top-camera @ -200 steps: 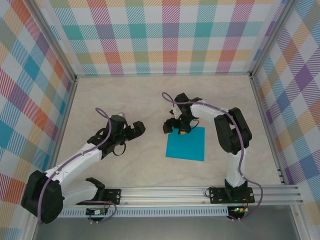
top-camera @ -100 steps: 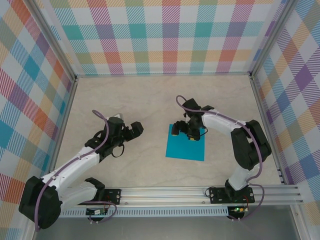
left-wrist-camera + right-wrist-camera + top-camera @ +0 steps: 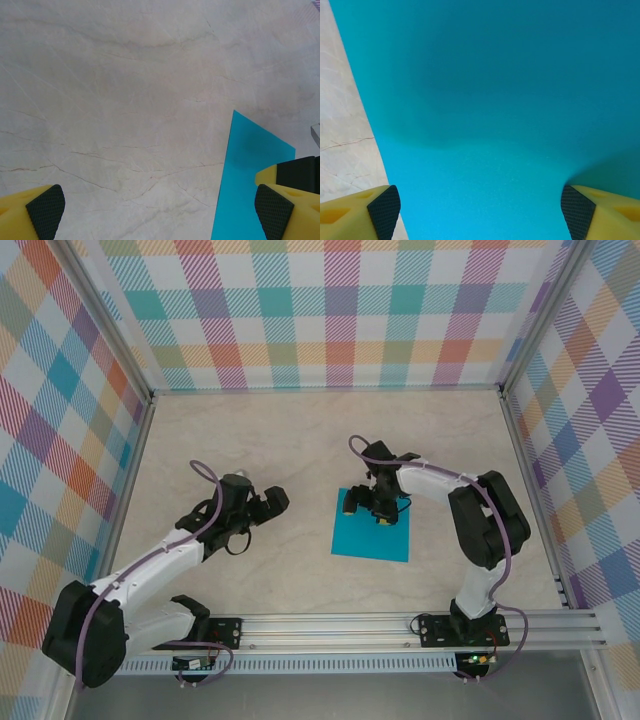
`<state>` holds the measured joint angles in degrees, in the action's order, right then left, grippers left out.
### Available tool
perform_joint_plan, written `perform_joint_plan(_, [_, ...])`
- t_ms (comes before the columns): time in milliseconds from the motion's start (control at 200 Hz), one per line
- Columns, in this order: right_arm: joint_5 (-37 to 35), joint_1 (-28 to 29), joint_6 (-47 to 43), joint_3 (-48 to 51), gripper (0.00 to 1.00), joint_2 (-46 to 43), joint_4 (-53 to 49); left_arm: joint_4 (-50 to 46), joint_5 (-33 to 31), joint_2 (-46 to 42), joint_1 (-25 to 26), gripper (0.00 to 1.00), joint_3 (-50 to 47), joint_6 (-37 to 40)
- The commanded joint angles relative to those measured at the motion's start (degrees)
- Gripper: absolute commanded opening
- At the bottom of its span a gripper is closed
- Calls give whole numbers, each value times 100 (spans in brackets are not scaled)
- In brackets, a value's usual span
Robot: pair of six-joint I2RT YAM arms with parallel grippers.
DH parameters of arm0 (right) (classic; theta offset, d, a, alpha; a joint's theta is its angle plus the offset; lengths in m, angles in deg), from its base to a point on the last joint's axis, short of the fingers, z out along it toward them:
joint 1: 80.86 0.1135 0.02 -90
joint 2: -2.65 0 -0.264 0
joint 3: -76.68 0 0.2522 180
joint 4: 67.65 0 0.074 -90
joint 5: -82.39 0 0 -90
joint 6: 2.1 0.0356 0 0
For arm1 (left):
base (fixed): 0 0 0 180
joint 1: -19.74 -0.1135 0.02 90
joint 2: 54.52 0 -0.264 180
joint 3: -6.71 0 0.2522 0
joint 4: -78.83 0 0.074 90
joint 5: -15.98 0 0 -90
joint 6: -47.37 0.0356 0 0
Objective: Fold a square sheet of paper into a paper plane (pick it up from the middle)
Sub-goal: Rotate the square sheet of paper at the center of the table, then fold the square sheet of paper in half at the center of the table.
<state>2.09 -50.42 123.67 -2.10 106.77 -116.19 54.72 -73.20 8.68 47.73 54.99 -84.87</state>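
The square sheet of paper (image 3: 372, 535) lies flat on the marble table, teal-blue and unfolded. My right gripper (image 3: 365, 510) hovers open over the sheet's far part, close to its surface. In the right wrist view the sheet (image 3: 495, 100) spreads under the right gripper (image 3: 481, 212), whose black pads stand wide apart with nothing between them. My left gripper (image 3: 267, 506) is open to the left of the sheet, a short gap away. The left wrist view has the left gripper (image 3: 160, 220) above bare table, with the sheet's left edge (image 3: 245, 175) near its right fingertip.
The pale marble table (image 3: 250, 440) is walled by checked panels on three sides. A metal rail (image 3: 400, 625) with both arm bases runs along the near edge. A yellow finger of the right gripper (image 3: 295, 175) shows at the right of the left wrist view.
The right gripper has moved slightly from the sheet's far left corner further over the sheet's far part. The left arm has shifted only slightly. The sheet has not moved.
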Motion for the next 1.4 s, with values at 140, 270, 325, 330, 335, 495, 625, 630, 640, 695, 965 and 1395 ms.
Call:
perform_joint_plan(140, [350, 227, -1159, -111, 86, 496, -29, 130, 481, 283, 5, 100, 226, 75])
perform_joint_plan(270, [413, 270, -1703, -86, 85, 468, -31, 180, 585, 364, 5, 100, 243, 77])
perform_joint_plan(325, [188, 270, -1747, -202, 85, 495, -262, 173, 603, 397, 6, 100, 248, 73])
perform_joint_plan(330, [163, 270, -1739, -217, 86, 504, -299, 173, 603, 400, 6, 100, 248, 74])
perform_joint_plan(335, [142, 270, -1731, -233, 85, 509, -326, 173, 603, 402, 10, 100, 248, 75])
perform_joint_plan(495, [149, 270, -1251, -374, 86, 405, -418, 208, 683, 445, 9, 100, 254, 76])
perform_joint_plan(625, [8, 270, -835, -441, 88, -53, -357, 203, 656, 445, 3, 100, 264, 8])
perform_joint_plan(630, [-6, 266, -831, -442, 88, -78, -355, 206, 652, 446, 4, 100, 265, 7])
perform_joint_plan(640, [-28, 269, -818, -442, 89, -118, -352, 208, 655, 447, 5, 100, 265, -6])
perform_joint_plan(695, [-275, 270, -725, -442, 91, -321, -358, 294, 709, 442, 5, 100, 248, -73])
perform_joint_plan(965, [-1644, 274, -360, -264, 100, -921, -566, 653, 943, 791, 88, 100, 352, -372])
perform_joint_plan(1395, [-1065, 267, -541, -311, 100, -513, -382, 970, 170, 1322, 567, 100, 525, -763])
